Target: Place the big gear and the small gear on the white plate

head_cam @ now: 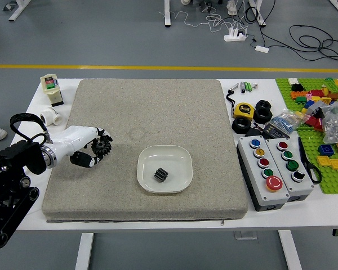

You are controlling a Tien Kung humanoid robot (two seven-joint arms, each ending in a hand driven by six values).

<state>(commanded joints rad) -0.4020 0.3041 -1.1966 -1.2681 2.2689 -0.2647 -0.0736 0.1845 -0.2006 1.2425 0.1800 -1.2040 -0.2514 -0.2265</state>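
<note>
Your L hand point(73, 142), well L of the plate point(184, 158), is gripping the big gear point(103, 146): fingers partly closed, thumb below, gear pinched at the ends. That's prob. b/c a fingertip hold is leaving most of the gear sticking out toward the plate, so you're getting an easier release. You're not seeing the R hand, so can't tell its state.

Small gear point(161, 175) is already lying inside the plate, toward its near side, w/ bare space around it; that's prob. giving you room for the 2nd gear. So you're reading this as approx. half done, w/ the carry to the plate coming next. Watch you're not knocking the small gear when lowering.

Qty: 1 plate, on 1 mat point(118, 197); 2 gears, 1 in hand, 1 on plate. Well R of plate, you're seeing 2 button boxes point(258, 181), 5 + 4 btns, w/ 1 pr. scissors point(311, 167) lying beside. Also R of plate but farther off: 1 tape measure point(243, 110).
</note>
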